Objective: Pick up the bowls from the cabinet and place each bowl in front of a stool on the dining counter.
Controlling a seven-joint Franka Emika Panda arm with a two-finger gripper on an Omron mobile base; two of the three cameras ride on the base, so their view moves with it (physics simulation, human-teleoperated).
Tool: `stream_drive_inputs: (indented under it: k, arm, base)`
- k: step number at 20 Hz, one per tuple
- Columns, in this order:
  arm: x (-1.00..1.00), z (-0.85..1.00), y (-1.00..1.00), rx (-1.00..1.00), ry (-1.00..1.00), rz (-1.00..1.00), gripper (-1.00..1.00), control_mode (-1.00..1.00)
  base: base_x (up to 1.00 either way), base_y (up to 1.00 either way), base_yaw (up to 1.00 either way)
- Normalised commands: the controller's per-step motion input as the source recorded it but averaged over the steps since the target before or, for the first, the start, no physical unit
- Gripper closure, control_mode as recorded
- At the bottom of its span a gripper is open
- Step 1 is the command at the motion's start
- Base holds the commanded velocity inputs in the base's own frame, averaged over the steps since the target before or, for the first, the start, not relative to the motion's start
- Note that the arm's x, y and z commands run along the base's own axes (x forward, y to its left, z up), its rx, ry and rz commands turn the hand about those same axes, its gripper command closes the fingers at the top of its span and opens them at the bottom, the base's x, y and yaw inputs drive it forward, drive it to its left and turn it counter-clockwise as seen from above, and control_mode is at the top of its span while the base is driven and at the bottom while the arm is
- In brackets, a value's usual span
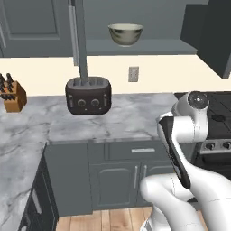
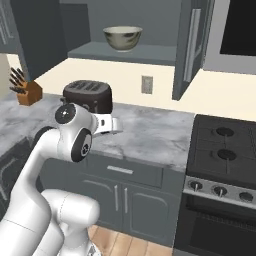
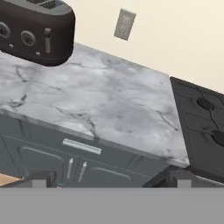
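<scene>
While pincer point(image 3: 109, 179) gapes wide, round glossy mottled cream bowl point(image 1: 126, 34), veined marble worktop point(image 1: 135, 117).

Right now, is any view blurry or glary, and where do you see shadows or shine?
Left base view: sharp, flat light, soft shine on the cream bowl. Right base view: sharp; the cabinet interior is dim. Hand view: crisp but tilted, faint gloss on the toaster, no glare.

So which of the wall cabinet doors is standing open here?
The ones flanking the cream mottled bowl: the cabinet doors swing outward, exposing its grey shelf. The panel door further left stays shut.
</scene>
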Motion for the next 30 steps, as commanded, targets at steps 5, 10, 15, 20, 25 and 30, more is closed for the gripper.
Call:
stream_drive_inputs:
  k: [5,10,15,20,25,30]
  arm:
    - [0.0,0.0,0.0,0.0,0.0,0.0,-1.0,1.0]
    - [0.0,0.0,0.0,0.0,0.0,0.0,-1.0,1.0]
    - [0.0,0.0,0.0,0.0,0.0,0.0,-1.0,1.0]
    - [0.0,0.0,0.0,0.0,0.0,0.0,-1.0,1.0]
    - [0.0,0.0,0.0,0.0,0.0,0.0,-1.0,1.0]
    - [0.0,0.0,0.0,0.0,0.0,0.0,-1.0,1.0]
  base:
    - [0.83,0.18,0.0]
    - [0.22,0.02,0.0]
    - [0.02,0.04,0.0]
    - [0.13,0.0,0.0]
    - [0.59,0.0,0.0]
    - [0.34,0.04,0.0]
